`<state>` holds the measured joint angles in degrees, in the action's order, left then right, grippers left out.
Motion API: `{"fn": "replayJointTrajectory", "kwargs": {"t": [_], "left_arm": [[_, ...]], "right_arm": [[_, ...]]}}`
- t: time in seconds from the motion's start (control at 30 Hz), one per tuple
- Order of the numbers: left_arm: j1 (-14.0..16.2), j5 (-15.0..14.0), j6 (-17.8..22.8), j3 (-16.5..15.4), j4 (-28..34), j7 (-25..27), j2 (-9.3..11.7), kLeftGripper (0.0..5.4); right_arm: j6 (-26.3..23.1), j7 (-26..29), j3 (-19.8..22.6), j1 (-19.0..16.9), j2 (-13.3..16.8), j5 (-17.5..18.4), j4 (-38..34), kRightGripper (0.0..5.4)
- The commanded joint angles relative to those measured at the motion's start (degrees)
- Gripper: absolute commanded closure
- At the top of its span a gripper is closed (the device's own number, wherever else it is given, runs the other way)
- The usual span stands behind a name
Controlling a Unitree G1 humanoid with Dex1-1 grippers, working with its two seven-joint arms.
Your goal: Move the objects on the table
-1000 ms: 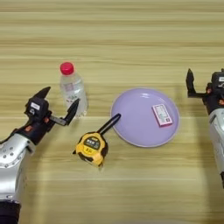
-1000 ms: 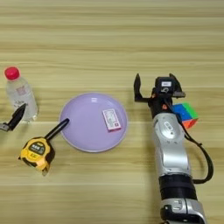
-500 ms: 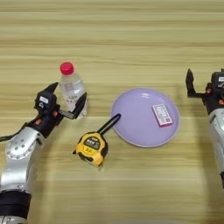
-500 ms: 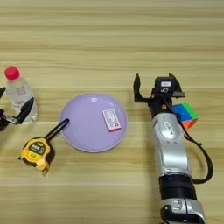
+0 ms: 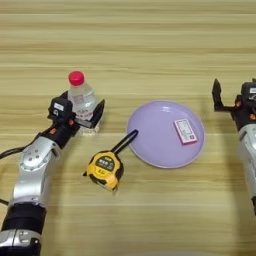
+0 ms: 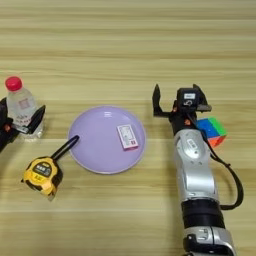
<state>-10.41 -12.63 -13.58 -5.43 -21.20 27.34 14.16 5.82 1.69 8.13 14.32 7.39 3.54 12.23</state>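
A clear water bottle (image 5: pixel 81 101) with a red cap stands upright at the left. My left gripper (image 5: pixel 80 116) is open around its lower part, with one black finger (image 5: pixel 98 111) at its right side and the other at its left. The yellow-and-black tape measure (image 5: pixel 103 170) lies just in front, its black strap reaching toward the plate. The small coloured puzzle cube (image 6: pixel 211 130) sits at the right, beside my right forearm. Up and left of the cube my right gripper (image 6: pixel 179 100) is open, with nothing between its fingers.
A round purple plate (image 5: pixel 152 142) lies in the middle of the wood-grain table (image 5: pixel 130 45), with a small pink-and-white card (image 5: pixel 186 131) on it. My right arm (image 6: pixel 196 175) runs down the right side toward the near edge.
My left gripper has moved right and forward from beside the bottle until its fingers stand on both sides of it. The bottle, tape measure, cube and right arm have not moved.
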Motion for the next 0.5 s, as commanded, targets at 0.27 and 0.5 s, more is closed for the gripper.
{"fn": "replayJointTrajectory", "kwargs": {"t": [0.27,0.5], "left_arm": [[-1.22,-0.13,-1.27,-1.17,-1.09,-1.26,-0.89,0.88],[-1.37,0.02,-1.23,-1.15,-0.85,-1.03,-1.02,1.42]], "right_arm": [[0.31,-0.27,-0.29,0.60,-0.23,-0.22,0.13,0.00],[0.31,-0.26,-0.37,0.61,-0.23,-0.23,0.30,0.00]]}}
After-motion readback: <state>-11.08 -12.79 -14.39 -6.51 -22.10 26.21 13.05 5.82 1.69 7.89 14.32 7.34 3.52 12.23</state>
